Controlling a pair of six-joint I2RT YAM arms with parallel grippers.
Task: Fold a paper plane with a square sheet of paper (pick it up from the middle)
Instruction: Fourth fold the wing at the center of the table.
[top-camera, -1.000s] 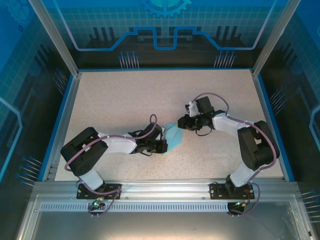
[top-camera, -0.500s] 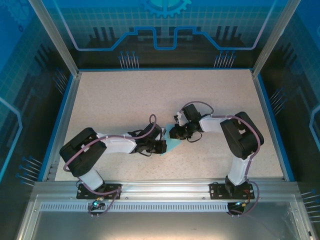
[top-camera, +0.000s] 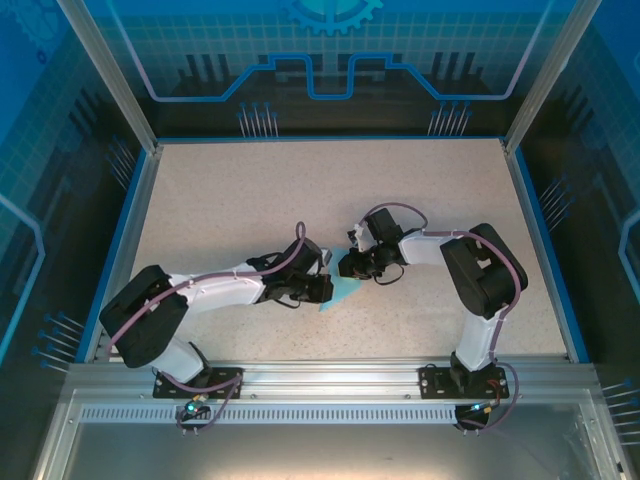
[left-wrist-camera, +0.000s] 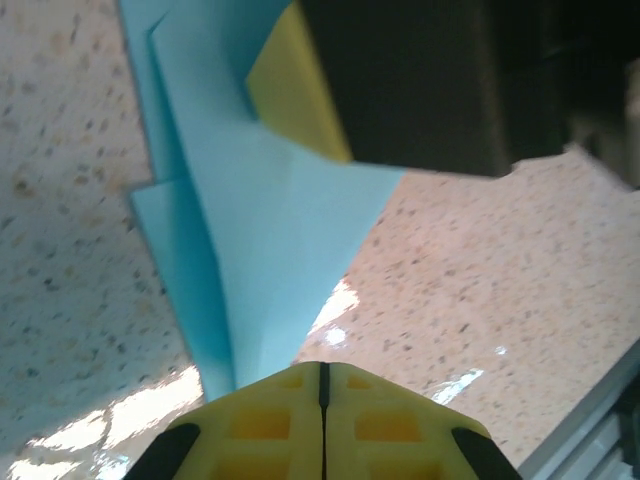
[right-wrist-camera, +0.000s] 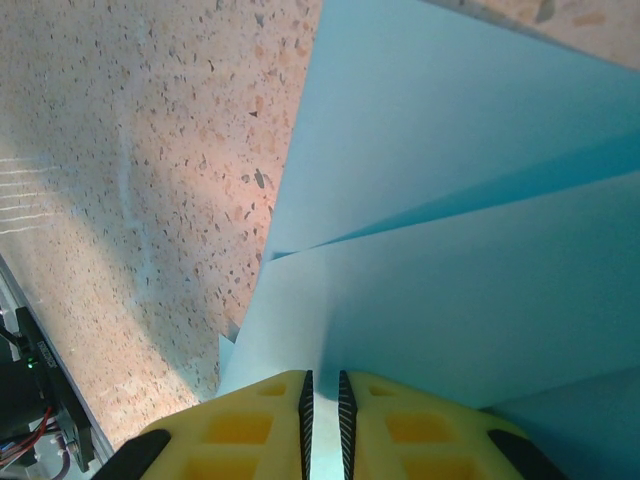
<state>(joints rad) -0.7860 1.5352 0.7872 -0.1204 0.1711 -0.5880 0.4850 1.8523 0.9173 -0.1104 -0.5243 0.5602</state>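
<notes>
The light-blue sheet of paper (top-camera: 335, 292) lies mid-table, folded into a narrow layered shape that points toward the near edge. My right gripper (top-camera: 350, 268) is at its far end. In the right wrist view the right gripper (right-wrist-camera: 322, 380) is part open at the paper (right-wrist-camera: 450, 250), with blue showing in the thin gap between the pads. My left gripper (top-camera: 326, 289) meets the paper from the left. Its fingers (left-wrist-camera: 322, 372) are shut and sit at the narrow end of the paper (left-wrist-camera: 270, 230). No paper shows in their seam. The right gripper's yellow finger (left-wrist-camera: 295, 90) rests on the paper's far part.
The speckled tabletop (top-camera: 240, 200) has a blue rim, and an aluminium rail (top-camera: 320, 375) runs along the near edge. Both arms bend inward and their grippers nearly touch at the centre. Free room lies toward the back and on both sides.
The right gripper moved left onto the paper and has held still since. The left arm's elbow swung down and left. The paper now looks narrower and more pointed.
</notes>
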